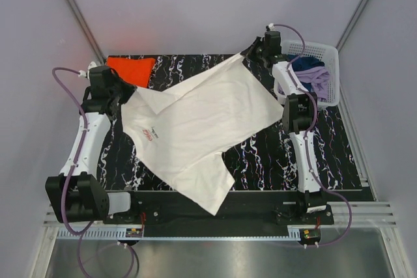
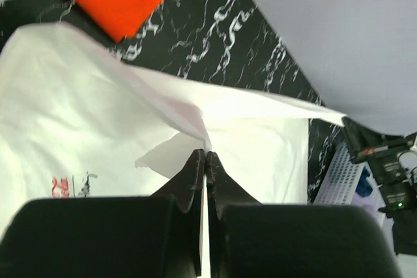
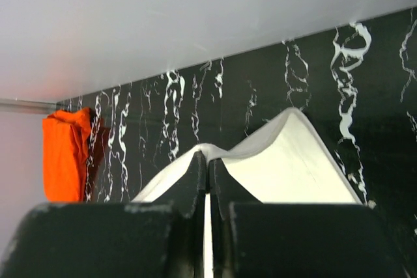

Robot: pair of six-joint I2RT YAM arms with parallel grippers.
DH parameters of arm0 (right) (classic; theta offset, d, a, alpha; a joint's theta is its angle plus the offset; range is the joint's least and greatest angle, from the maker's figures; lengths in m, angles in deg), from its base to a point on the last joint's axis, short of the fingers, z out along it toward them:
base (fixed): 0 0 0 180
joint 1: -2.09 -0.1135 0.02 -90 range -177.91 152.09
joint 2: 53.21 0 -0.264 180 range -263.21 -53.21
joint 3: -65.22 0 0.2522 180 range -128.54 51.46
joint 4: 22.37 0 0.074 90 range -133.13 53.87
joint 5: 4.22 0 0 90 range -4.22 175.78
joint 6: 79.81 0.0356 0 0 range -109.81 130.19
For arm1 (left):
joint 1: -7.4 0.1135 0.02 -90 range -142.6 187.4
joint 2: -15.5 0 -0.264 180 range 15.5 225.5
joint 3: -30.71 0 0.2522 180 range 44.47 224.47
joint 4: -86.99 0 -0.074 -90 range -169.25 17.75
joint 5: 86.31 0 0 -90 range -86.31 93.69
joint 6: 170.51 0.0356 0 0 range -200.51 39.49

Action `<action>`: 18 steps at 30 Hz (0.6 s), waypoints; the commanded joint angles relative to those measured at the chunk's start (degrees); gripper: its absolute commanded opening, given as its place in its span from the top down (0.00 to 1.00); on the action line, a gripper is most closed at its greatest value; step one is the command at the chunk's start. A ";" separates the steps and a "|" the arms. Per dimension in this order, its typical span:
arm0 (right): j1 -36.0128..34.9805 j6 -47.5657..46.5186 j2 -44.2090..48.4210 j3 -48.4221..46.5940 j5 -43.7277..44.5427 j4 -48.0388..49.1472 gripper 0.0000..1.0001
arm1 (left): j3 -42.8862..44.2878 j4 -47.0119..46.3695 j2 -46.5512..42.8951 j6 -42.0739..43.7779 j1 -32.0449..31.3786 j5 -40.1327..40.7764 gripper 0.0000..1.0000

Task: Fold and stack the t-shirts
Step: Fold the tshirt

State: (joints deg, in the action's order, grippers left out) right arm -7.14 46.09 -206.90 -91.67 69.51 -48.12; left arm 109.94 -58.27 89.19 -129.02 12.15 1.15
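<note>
Spreading step: L gripper (image 2: 205,161) & R gripper (image 3: 208,164) each pinch white t-shirt (image 1: 195,122) edge, cloth stretched btwn them; orange t-shirt (image 1: 130,68) just beyond L. Next, prob: lay flat w/o wrinkles, then fold

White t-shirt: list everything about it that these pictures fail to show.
Red print on the white t-shirt: too small to read in the top view, blurred in the left wrist view.
Collar: no view shows it.
Far corner: in the top view the right gripper's shut fingers hide the cloth between them.
Left corner: the left gripper's shut fingers hide how much cloth they hold.
</note>
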 commanded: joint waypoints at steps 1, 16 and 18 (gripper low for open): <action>1.15 1.10 6.02 -1.72 -2.89 -3.73 1.00 | -0.78 1.78 -3.37 -1.15 -1.24 1.84 1.00; 4.05 4.35 6.39 -3.65 -9.30 -12.18 1.00 | -1.13 8.47 -11.37 -1.67 -4.40 2.37 1.00; 4.05 4.44 5.86 -3.91 -10.35 -13.67 1.00 | -3.40 8.82 -13.12 -2.02 -4.40 2.37 1.00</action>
State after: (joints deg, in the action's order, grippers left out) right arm -3.19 49.56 -204.43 -92.50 62.01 -59.75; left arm 108.06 -50.32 78.92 -130.33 8.11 2.63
